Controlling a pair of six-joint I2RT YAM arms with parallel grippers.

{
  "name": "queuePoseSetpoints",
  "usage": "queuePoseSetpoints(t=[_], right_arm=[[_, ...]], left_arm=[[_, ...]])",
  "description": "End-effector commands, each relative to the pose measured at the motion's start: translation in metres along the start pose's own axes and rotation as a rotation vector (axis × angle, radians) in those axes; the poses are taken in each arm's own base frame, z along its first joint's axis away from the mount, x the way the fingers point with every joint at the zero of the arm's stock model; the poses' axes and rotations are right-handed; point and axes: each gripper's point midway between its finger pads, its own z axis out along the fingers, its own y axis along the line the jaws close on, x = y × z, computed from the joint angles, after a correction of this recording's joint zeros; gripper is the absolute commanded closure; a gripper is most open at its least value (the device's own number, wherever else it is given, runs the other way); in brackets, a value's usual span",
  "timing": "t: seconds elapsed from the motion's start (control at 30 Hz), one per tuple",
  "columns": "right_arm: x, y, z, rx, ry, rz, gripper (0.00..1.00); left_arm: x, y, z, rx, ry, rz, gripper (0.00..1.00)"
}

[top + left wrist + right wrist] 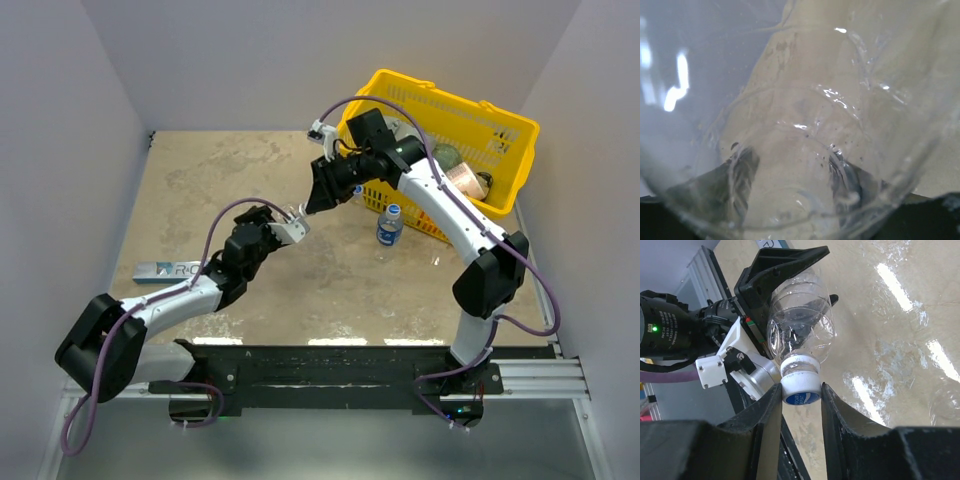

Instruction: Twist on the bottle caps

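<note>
My left gripper [285,228] is shut on a clear unlabelled bottle [801,322], held off the table with its neck towards the right arm; the bottle's body [805,165] fills the left wrist view. My right gripper [801,392] is shut on the white-sided, blue-topped cap [800,390], which sits on that bottle's neck. In the top view the right gripper [312,205] meets the bottle [296,219] mid-table. A second bottle with a blue label and blue cap [389,225] stands upright on the table near the basket. A third bottle is partly in view.
A yellow basket [490,135] at the back right holds jars and cans. A flat blue-and-white packet [172,270] lies at the left. White walls enclose the table on three sides. A black rail [330,365] runs along the near edge.
</note>
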Motion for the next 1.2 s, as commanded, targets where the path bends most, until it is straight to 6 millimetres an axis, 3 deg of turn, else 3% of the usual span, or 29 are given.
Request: queuePoseSetpoints(t=[0.0, 0.2, 0.4, 0.6, 0.77, 0.83, 0.87, 0.93, 0.97, 1.07, 1.17], right_arm=[[0.031, 0.019, 0.006, -0.014, 0.130, 0.053, 1.00], [0.027, 0.001, -0.008, 0.147, 0.133, -0.059, 1.00], [0.036, 0.012, -0.010, 0.247, 0.179, -0.188, 1.00], [0.042, 0.008, -0.009, 0.292, 0.209, -0.216, 1.00], [0.036, 0.006, -0.008, 0.293, 0.213, -0.245, 0.99], [0.032, 0.015, -0.011, 0.244, 0.212, -0.280, 0.74], [0.030, 0.022, -0.013, 0.219, 0.209, -0.296, 0.57], [0.025, 0.038, -0.023, 0.148, 0.196, -0.359, 0.41], [0.023, 0.044, -0.028, 0.131, 0.187, -0.382, 0.15], [0.018, 0.051, -0.048, 0.148, 0.169, -0.432, 0.01], [0.015, 0.052, -0.063, 0.161, 0.144, -0.447, 0.01]], left_arm=[[-0.077, 0.070, -0.010, -0.234, -0.282, -0.024, 1.00], [-0.085, 0.051, -0.015, -0.168, -0.357, 0.019, 1.00], [-0.094, 0.025, -0.018, -0.039, -0.414, -0.073, 1.00], [-0.099, 0.009, -0.028, 0.020, -0.494, -0.189, 1.00], [-0.094, -0.030, -0.030, 0.191, -0.486, -0.295, 1.00], [-0.086, -0.041, -0.029, 0.228, -0.458, -0.324, 1.00], [-0.085, -0.048, -0.030, 0.256, -0.456, -0.346, 1.00], [-0.077, -0.064, -0.032, 0.308, -0.436, -0.370, 1.00], [-0.077, -0.073, -0.034, 0.351, -0.441, -0.397, 1.00], [-0.074, -0.090, -0.043, 0.420, -0.456, -0.463, 1.00], [-0.072, -0.108, -0.054, 0.496, -0.490, -0.499, 1.00]])
